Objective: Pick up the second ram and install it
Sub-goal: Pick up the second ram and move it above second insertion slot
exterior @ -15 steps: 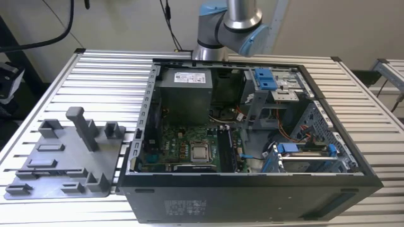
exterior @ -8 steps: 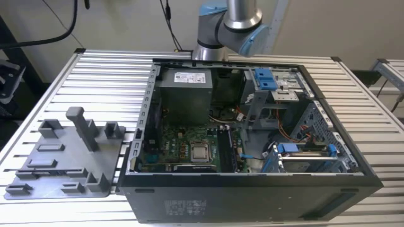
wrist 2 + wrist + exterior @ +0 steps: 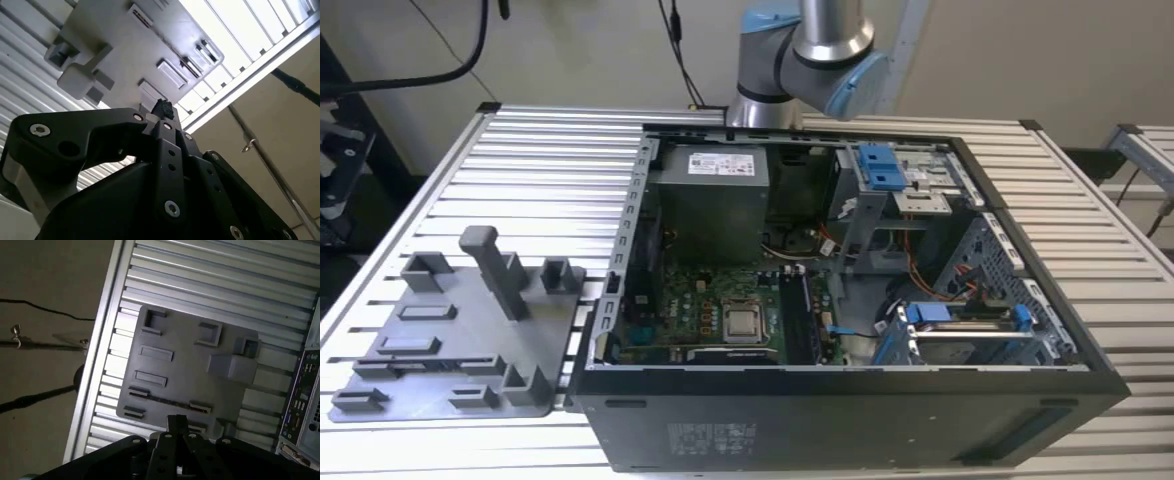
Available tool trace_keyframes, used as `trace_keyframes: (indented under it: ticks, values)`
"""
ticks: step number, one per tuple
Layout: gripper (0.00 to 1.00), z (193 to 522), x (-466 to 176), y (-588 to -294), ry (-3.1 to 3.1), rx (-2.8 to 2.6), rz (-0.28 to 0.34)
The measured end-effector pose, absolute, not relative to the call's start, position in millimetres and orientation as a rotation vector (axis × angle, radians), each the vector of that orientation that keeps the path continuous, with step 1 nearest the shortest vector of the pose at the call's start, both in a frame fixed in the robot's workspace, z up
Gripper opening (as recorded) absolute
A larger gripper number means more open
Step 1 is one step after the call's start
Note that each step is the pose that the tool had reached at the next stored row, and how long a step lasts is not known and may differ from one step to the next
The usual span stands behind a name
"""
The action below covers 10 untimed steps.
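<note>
The second ram (image 3: 167,401) is a thin dark strip standing on edge in a long slot of the grey holder tray (image 3: 190,360), close to the tray's edge beside the table rim. In both wrist views my gripper (image 3: 176,419) hangs well above that tray, its fingers drawn together with nothing between them. The second wrist view has the gripper (image 3: 162,106) tip over the tray (image 3: 125,45). In the exterior view the tray (image 3: 467,335) lies left of the open computer case (image 3: 854,300), and the arm (image 3: 807,60) rises behind the case.
Inside the case lie the green motherboard (image 3: 707,300) with the silver CPU (image 3: 744,322), the power supply (image 3: 707,190) and blue drive brackets (image 3: 887,170). An upright grey post (image 3: 491,265) and blocks stand on the tray. The slatted table's edge (image 3: 100,340) runs close to the tray.
</note>
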<state>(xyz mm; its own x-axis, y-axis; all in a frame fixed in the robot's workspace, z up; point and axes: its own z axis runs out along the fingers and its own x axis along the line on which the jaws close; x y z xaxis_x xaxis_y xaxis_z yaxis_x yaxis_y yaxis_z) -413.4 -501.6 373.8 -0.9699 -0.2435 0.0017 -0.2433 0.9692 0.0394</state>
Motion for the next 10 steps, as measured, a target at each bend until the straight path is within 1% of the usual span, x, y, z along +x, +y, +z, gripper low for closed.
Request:
trace_keyframes:
  ticks: [10]
  values:
    - [0.11,373.4,-413.3,-501.7,-3.062,0.653,-0.054]
